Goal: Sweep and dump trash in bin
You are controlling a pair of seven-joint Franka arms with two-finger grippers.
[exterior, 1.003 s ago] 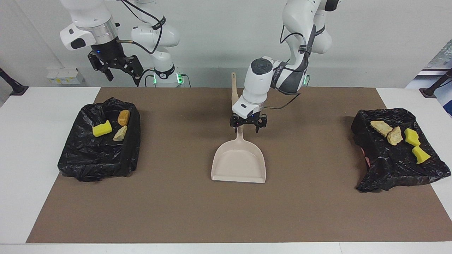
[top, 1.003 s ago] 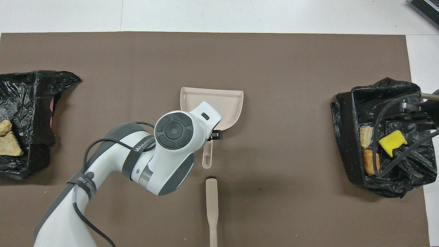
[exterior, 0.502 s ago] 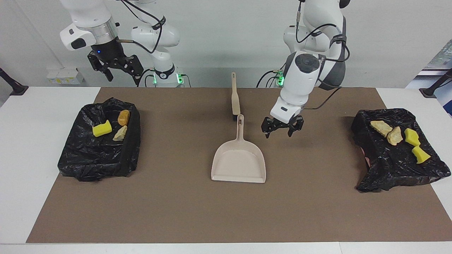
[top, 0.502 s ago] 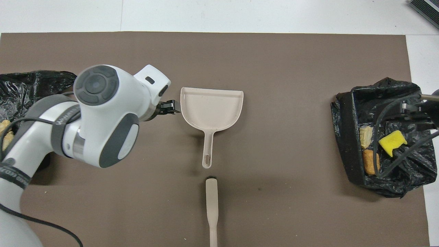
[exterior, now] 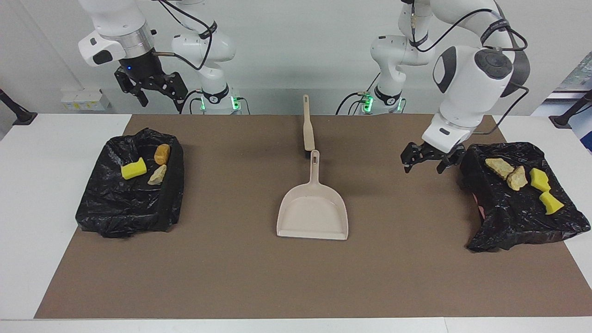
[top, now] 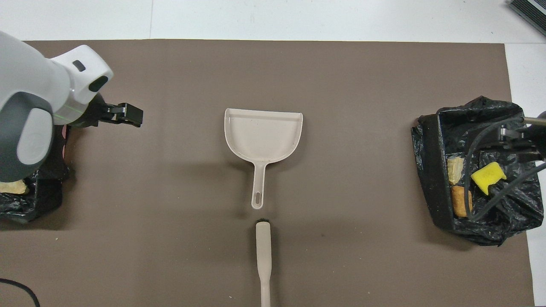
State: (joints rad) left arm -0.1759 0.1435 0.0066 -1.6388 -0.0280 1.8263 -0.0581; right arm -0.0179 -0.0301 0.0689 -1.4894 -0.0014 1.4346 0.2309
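Trash [exterior: 518, 178] fills both bins [exterior: 522, 203]; left claw [exterior: 428, 163] and right claw [exterior: 152, 90] hang open, empty.

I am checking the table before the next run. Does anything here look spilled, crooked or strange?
No scraps lie on the brown mat; the trash sits in the two black bins. One oddity: the bin beside the open left gripper sags, its liner crumpled and something pink showing at its side. The dustpan lies flat and empty. The right gripper waits, open.

A: Where's the left gripper [exterior: 429, 162]?
B: Well above the table at about three o'clock in the facing view, pointing down, fingers apart, holding nothing.
A: And the right gripper [exterior: 152, 92]?
B: Waiting high at ten o'clock, fingers spread, also holding nothing.
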